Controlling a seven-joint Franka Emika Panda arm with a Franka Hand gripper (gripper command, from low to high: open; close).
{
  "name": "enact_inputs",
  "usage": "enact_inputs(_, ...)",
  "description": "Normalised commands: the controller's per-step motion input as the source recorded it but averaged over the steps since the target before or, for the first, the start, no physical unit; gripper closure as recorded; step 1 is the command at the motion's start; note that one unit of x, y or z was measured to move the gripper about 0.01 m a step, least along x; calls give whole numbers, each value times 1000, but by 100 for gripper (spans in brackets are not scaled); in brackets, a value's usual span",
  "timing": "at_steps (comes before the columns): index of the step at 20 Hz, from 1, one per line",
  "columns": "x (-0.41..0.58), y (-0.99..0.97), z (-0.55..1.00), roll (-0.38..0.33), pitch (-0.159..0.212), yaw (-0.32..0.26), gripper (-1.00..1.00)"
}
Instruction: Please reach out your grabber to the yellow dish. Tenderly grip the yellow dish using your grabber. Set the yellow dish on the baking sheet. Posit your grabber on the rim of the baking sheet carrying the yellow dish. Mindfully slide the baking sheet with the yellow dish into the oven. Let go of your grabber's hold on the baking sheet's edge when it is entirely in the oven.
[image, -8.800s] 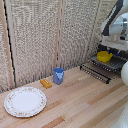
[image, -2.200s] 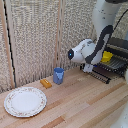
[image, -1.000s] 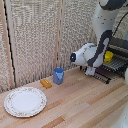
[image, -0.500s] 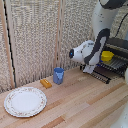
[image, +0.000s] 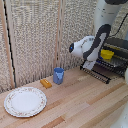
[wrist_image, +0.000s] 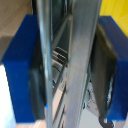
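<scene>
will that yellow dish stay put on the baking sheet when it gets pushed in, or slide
The yellow dish looks small, low and likely light, so it could slide on the ridged baking sheet if jerked. Its low sides make tipping unlikely. A slow push seems safest.

arm: swung from oven side to front of baking sheet (image: 102, 70) | grabber (wrist_image: 70, 65): now clamping its rim

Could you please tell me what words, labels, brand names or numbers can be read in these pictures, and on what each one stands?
None: no readable text shows in either view.
The white plate has a rim pattern, not lettering.
The blue cup, the yellow dish, the oven and the robot arm show no legible markings.
The wrist view is too blurred to read anything.
</scene>
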Motion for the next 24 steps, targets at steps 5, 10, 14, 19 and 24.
enact_inputs(5,-18,-882,541,141,10,-6,100)
enact_inputs(10,-142,-995,385,87,83,0,100)
enact_inputs(14,-159,-1000,179,27,76,0,100)
enact_inputs(19,-69,-927,87,-41,15,-5,100)
enact_inputs(24,-71,-749,-7,-150,0,-35,100)
